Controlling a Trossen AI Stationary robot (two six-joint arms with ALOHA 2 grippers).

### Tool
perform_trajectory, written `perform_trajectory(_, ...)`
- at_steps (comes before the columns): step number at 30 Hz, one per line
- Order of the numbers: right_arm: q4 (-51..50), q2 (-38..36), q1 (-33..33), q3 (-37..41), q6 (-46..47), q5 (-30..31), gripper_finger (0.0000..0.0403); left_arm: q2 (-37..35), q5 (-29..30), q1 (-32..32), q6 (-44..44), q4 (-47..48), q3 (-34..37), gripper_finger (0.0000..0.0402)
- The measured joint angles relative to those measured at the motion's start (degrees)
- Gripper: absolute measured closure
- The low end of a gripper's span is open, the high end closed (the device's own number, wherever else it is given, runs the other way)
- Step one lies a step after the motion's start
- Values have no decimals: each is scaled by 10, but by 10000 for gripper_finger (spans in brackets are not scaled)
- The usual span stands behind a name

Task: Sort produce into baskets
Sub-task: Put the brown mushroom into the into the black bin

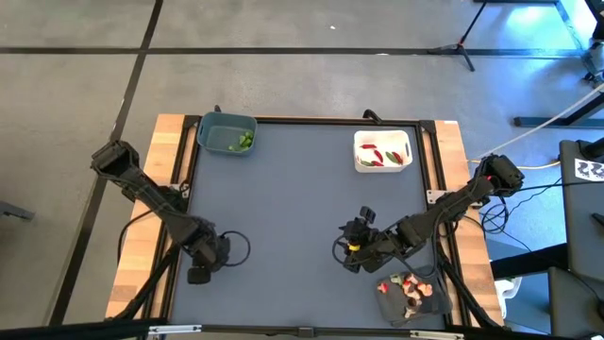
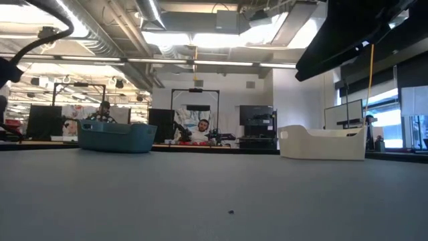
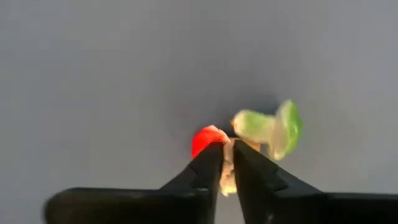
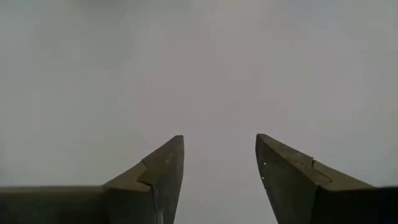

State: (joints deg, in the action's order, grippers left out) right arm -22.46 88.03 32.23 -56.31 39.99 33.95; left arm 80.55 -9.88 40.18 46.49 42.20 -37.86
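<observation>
Only left wrist shows left claw (image 3: 227, 163) apparently pinching pale piece (image 3: 227, 180).

Grey table (image 1: 293, 208), seated people (image 2: 200, 129) beyond

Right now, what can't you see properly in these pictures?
- High view: the produce in the blue-grey tub, white tub and dark grey tray is too small to name.
- Low view: the tub walls hide what lies inside; the tray is out of frame.
- Left wrist view: the left gripper pinches a pale piece, mostly hidden by its fingers; a red piece and green piece are blurred.
- Right wrist view: only bare table.
</observation>
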Motion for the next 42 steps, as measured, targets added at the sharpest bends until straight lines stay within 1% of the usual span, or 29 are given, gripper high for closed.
perform_trajectory(2,0,0,0,0,-2,5,205,0,13,-9,-26,-2,0,384)
perform_trajectory(4,-1,0,0,0,-4,12,205,1,21,-22,-45,-3,0,395)
perform_trajectory(8,-1,0,0,0,-27,32,205,3,51,-54,-93,-10,-4,397)
perform_trajectory(15,-2,0,-4,0,-66,51,205,1,66,-134,-205,-2,-58,400)
perform_trajectory(17,-2,0,-9,0,-73,51,205,0,66,-157,-222,-4,-74,397)
perform_trajectory(20,-6,0,-21,0,-74,42,205,0,40,-176,-204,18,-80,384)
perform_trajectory(24,-11,0,-39,0,-74,-4,205,0,-5,-171,-148,73,-80,351)
perform_trajectory(28,-24,0,-59,0,-76,-40,205,0,-11,-146,-104,104,-80,299)
perform_trajectory(31,-40,-1,-66,0,-86,-51,205,0,-2,-128,-68,101,-78,265)
perform_trajectory(33,-47,-1,-65,0,-91,-52,205,0,1,-115,-47,100,-70,250)
perform_trajectory(37,-50,-1,-64,0,-102,-54,205,0,11,-89,5,97,-32,238)
perform_trajectory(40,-50,-1,-64,0,-103,-56,205,0,15,-87,30,90,-11,241)
perform_trajectory(42,-52,-1,-64,0,-103,-65,205,0,13,-87,30,74,0,246)
